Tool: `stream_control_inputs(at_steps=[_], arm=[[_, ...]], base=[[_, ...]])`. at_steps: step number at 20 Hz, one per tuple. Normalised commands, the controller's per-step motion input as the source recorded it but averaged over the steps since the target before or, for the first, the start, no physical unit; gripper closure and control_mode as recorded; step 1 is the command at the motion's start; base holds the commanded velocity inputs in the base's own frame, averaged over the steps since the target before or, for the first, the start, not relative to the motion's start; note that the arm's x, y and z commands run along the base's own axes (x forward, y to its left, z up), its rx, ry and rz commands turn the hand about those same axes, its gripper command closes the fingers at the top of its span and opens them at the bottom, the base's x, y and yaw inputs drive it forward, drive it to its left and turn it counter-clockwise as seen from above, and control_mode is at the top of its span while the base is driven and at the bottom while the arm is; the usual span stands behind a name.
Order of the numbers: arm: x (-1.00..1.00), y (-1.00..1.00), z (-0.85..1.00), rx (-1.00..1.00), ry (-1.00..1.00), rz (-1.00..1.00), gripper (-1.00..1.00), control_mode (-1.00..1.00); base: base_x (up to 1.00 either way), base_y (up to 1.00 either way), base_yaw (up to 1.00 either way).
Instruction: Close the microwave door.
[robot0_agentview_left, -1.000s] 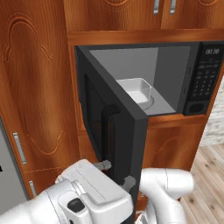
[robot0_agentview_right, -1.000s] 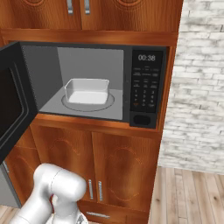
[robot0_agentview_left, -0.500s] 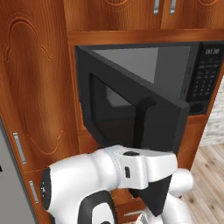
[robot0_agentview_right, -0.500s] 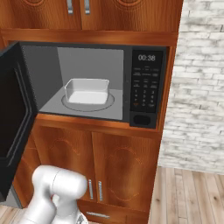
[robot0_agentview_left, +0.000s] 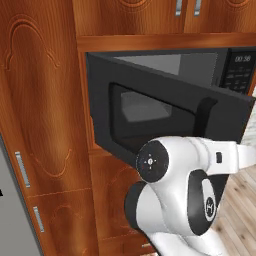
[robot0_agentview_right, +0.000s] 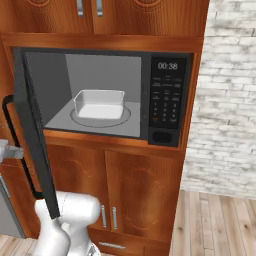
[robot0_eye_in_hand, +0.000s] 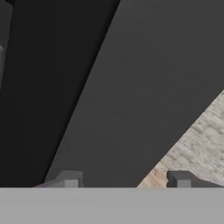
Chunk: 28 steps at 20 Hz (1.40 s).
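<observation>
The microwave door (robot0_agentview_left: 150, 112), a dark grey panel with a rounded glass window, stands partly open with its black bar handle (robot0_agentview_left: 202, 117) toward the free edge. In the right base view the microwave door (robot0_agentview_right: 35, 135) is almost edge-on, with the handle (robot0_agentview_right: 7, 145) on its outer side. The black microwave (robot0_agentview_right: 167, 100) shows its grey interior, keypad and clock. My gripper (robot0_eye_in_hand: 124, 179) is open, fingers wide apart with nothing between them, close against the door's outer face (robot0_eye_in_hand: 140, 87). Part of my hand (robot0_agentview_right: 10, 152) is beside the handle.
A white dish (robot0_agentview_right: 100, 102) sits on the turntable inside the oven. Brown wooden cabinets (robot0_agentview_right: 140, 195) surround the microwave above, below and left. A pale brick wall (robot0_agentview_right: 225, 100) stands at the right over wood flooring (robot0_agentview_right: 220, 225). My white arm (robot0_agentview_left: 185, 190) crosses below the door.
The door has swung from wide open toward the oven, now hiding much of the interior in the left base view. My arm has swept right along with its outer face.
</observation>
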Motion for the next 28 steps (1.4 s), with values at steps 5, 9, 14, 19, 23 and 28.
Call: stream_control_inputs(at_steps=[5,9,14,19,23,28], arm=[[1.00,-1.00,-0.03,0.13,0.00,0.18,-1.00,-1.00],[1.00,-1.00,-0.09,0.11,0.00,0.19,-1.00,-1.00],[1.00,-1.00,-0.01,0.08,0.00,0.19,-1.00,-1.00],[1.00,-1.00,-0.06,0.06,0.00,0.18,-1.00,-1.00],[1.00,-0.90,-0.03,0.02,0.00,0.15,-1.00,-1.00],[1.00,-0.45,0.00,0.00,0.00,0.06,-1.00,-1.00]], base=[[0.00,0.00,0.00],[0.00,0.00,0.00],[0.00,0.00,0.00],[0.00,0.00,0.00],[0.00,0.00,0.00],[0.00,0.00,0.00]])
